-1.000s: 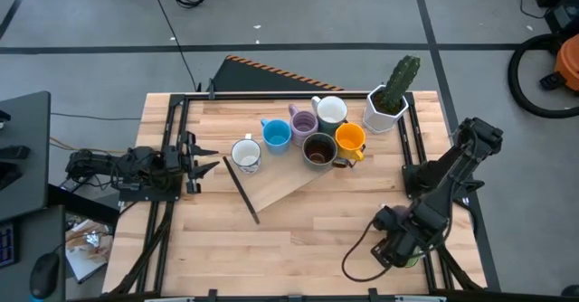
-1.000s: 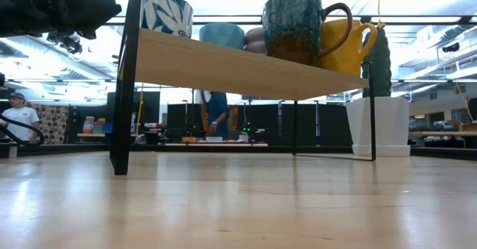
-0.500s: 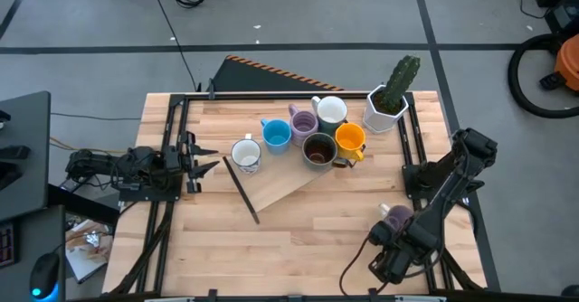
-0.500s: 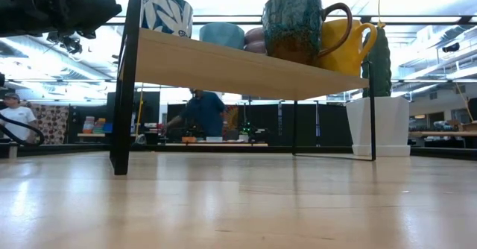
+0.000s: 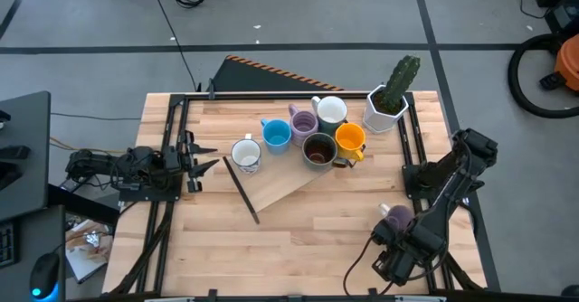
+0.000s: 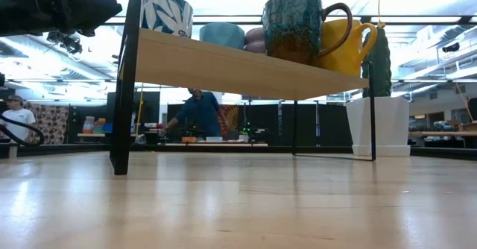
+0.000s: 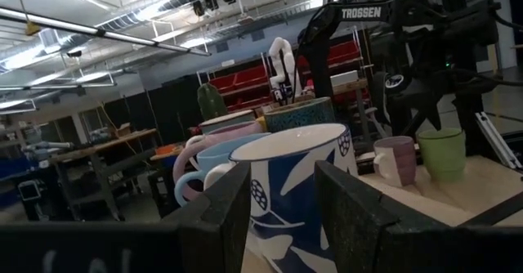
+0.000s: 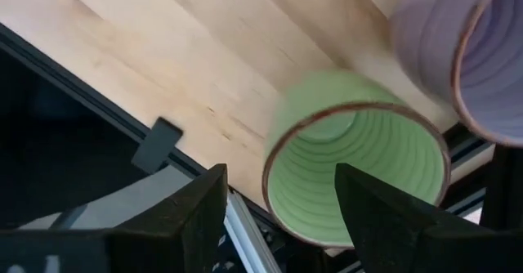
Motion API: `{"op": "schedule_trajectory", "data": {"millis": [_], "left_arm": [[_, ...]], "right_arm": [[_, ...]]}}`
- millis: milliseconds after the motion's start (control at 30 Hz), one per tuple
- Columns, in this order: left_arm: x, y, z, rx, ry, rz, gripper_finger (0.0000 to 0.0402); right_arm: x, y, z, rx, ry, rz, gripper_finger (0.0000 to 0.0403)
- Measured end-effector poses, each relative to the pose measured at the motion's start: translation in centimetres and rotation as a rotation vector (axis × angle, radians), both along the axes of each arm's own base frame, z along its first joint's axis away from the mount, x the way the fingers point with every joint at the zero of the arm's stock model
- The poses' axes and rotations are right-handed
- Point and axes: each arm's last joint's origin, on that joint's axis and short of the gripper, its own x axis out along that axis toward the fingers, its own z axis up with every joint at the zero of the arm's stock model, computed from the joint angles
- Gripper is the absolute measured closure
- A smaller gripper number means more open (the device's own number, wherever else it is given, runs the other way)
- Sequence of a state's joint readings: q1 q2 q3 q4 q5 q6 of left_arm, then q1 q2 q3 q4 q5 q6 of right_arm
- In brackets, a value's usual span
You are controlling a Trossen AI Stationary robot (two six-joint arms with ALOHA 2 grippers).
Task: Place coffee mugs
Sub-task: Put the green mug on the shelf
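The counter [image 5: 298,239] is a light wooden top with black rails along its left and right edges. A raised wooden shelf [image 5: 280,186] on thin black legs stands across the middle toward the far edge.

Six coffee mugs stand on the shelf:
- white mug with blue leaf print [image 5: 245,154], nearest the left end;
- blue mug [image 5: 276,135], just beside it;
- lavender mug [image 5: 303,122];
- white mug [image 5: 330,111], behind the lavender one;
- dark brown mug [image 5: 318,150], at the front;
- orange mug [image 5: 349,139], touching the dark brown mug.

A white faceted pot with a cactus [image 5: 389,103] stands at the far right corner, just beside the right end of the shelf.

The near half of the counter is bare wood and gives open room between the two side rails.

The right gripper [image 5: 398,248] is at the near right corner, close to the right rail. Its fingers stand partly open and hold nothing. In the right wrist view a green mug [image 8: 355,171] lies directly ahead between them, close to the counter edge, with a second lavender mug [image 5: 395,216] just beside it.

The left gripper [image 5: 204,162] waits at the left rail, level with the shelf's left end. Its fingers are parted and empty, facing the leaf-print mug.

In the low view, people [image 6: 195,111] show in the room beyond the counter.
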State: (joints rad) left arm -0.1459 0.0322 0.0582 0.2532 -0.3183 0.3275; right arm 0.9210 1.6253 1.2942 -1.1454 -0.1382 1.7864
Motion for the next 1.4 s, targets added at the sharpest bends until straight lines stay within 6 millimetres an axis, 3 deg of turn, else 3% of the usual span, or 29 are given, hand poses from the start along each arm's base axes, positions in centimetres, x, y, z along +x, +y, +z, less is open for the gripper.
{"op": "schedule_trajectory", "data": {"millis": [367, 567, 900, 1233, 1400], "left_arm": [[0.0, 0.0, 0.0, 0.001, 0.003, 0.0, 0.026], [0.0, 0.0, 0.0, 0.0, 0.003, -0.001, 0.026], [0.0, 0.0, 0.0, 0.002, 0.003, 0.0, 0.026], [0.0, 0.0, 0.0, 0.002, 0.004, 0.0, 0.026], [0.0, 0.0, 0.0, 0.002, 0.004, 0.0, 0.026]], "right_arm": [[-0.6, 2.0, -1.7, -0.006, 0.031, 0.004, 0.0172], [-0.8, 3.1, -3.7, -0.036, 0.075, 0.075, 0.0191], [-0.3, 3.8, -6.3, -0.083, 0.1, 0.242, 0.0265], [0.2, 3.8, -6.4, -0.062, 0.07, 0.251, 0.0361], [1.2, 3.6, -6.3, -0.02, 0.06, 0.226, 0.0378]]}}
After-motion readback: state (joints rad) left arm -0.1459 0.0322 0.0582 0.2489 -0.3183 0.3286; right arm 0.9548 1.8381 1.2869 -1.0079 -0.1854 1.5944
